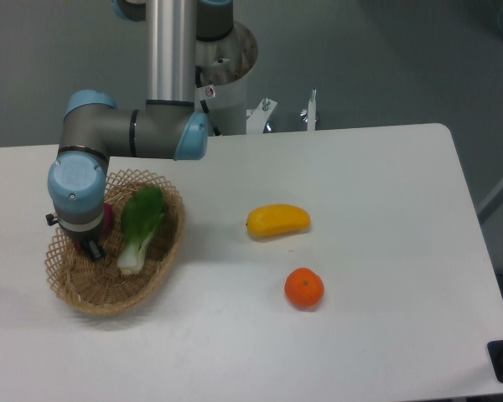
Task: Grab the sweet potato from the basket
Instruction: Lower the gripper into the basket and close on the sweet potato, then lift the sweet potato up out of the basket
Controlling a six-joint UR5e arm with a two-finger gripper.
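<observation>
White table point(377, 193), wicker basket point(155, 280) at left; sweet potato point(108, 219) mostly hidden behind gripper point(93, 249), jaw state impossible to tell; risks snagging the lattice or grabbing the green vegetable point(141, 224) beside it instead.

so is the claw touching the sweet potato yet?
Cannot tell. In the fixed camera view the wrist hides the claw tips, and only a sliver of the sweet potato shows beside it in the basket.

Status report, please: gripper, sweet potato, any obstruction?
Gripper low in basket, jaws hidden. Sweet potato mostly behind the wrist. Green vegetable alongside.
</observation>
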